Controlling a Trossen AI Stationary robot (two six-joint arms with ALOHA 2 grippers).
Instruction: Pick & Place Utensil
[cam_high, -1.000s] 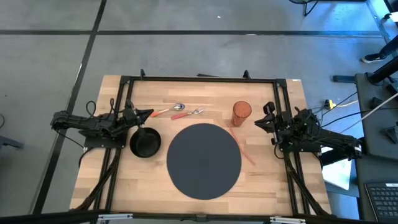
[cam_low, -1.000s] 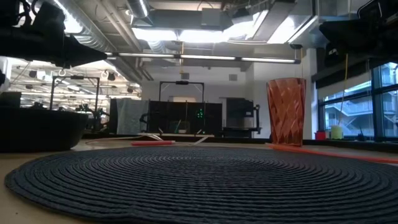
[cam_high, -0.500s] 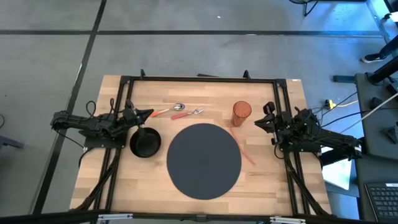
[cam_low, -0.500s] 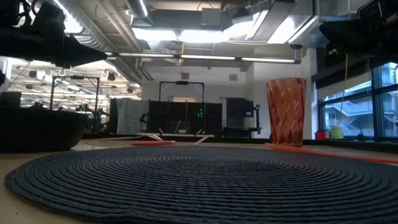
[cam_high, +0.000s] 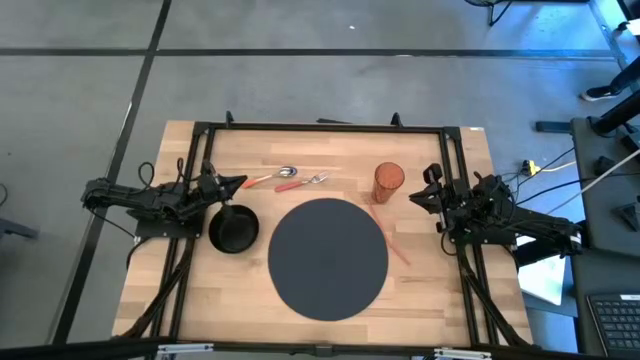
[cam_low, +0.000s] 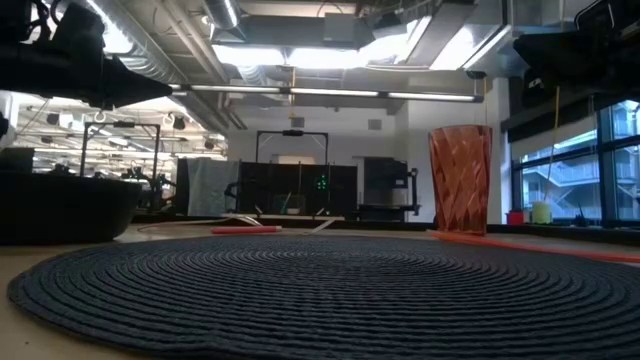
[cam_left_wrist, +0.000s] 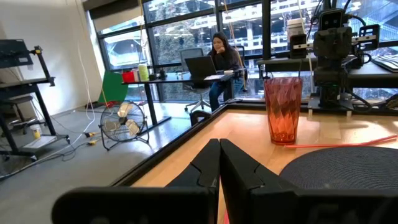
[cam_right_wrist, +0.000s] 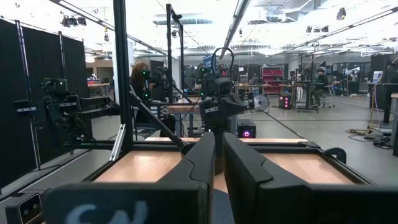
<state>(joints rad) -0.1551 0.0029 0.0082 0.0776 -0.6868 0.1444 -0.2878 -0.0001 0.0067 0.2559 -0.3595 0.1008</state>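
Two utensils lie flat on the wood near the table's far edge: a spoon (cam_high: 275, 178) with an orange handle and a fork (cam_high: 303, 182) with a red handle (cam_low: 245, 230). My left gripper (cam_high: 238, 183) hovers just left of the spoon, above the far side of a black bowl (cam_high: 233, 229), with its fingers shut (cam_left_wrist: 219, 155). My right gripper (cam_high: 416, 197) waits at the table's right side, right of the orange cup (cam_high: 388, 182), and is also shut (cam_right_wrist: 219, 152). Neither gripper touches anything.
A round dark woven placemat (cam_high: 328, 258) fills the table's middle. The ribbed orange cup (cam_left_wrist: 283, 109) stands upright at its far right. A thin orange stick (cam_high: 391, 240) lies right of the mat. A black frame (cam_high: 320, 127) borders the table. A person (cam_left_wrist: 222, 57) sits at a desk beyond.
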